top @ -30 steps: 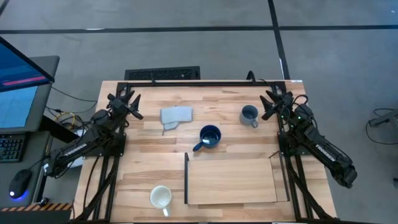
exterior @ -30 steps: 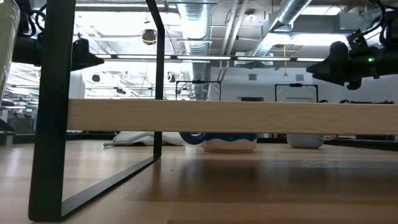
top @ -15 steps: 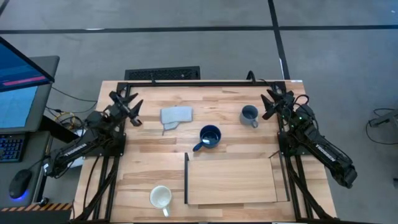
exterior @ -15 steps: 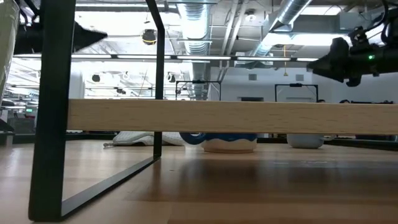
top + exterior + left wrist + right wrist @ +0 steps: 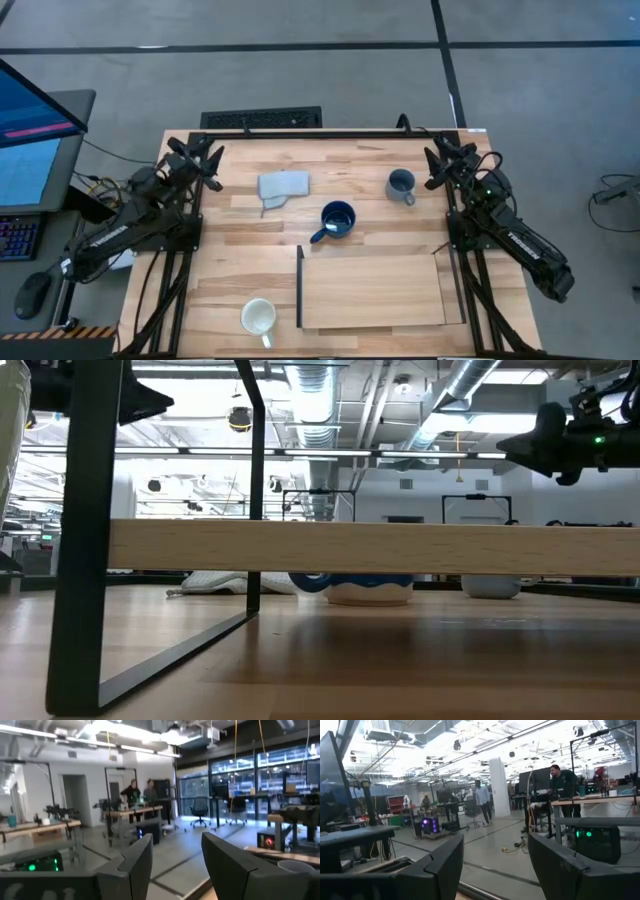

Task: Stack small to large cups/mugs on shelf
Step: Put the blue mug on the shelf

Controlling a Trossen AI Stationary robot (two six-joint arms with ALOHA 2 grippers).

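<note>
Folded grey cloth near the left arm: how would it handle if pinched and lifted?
The folded grey cloth lies flat and rumpled on the slatted wooden tabletop, so it is probably floppy and would likely sag or unfold from one pinch. It looks thin, so probably light; pushing may bunch it rather than slide it.

- A robotics lab or engineering workshop, set in a large open industrial hall.
- Exposed silver ventilation ducts (image 5: 320, 405) and pipes run under a bare ceiling with strip lighting.
- The floor is polished grey concrete (image 5: 300, 60) marked with dark lines.
- Workbenches (image 5: 35, 827) stand in rows across the room, loaded with equipment; an electronics box shows a green indicator light (image 5: 585, 834).
- Office chairs (image 5: 200, 812) sit before tall glass walls.
- A computer monitor (image 5: 35, 135) and keyboard stand beside the slatted wooden table (image 5: 230, 270).
- Several people (image 5: 481, 800) stand or work at distant benches.
</note>
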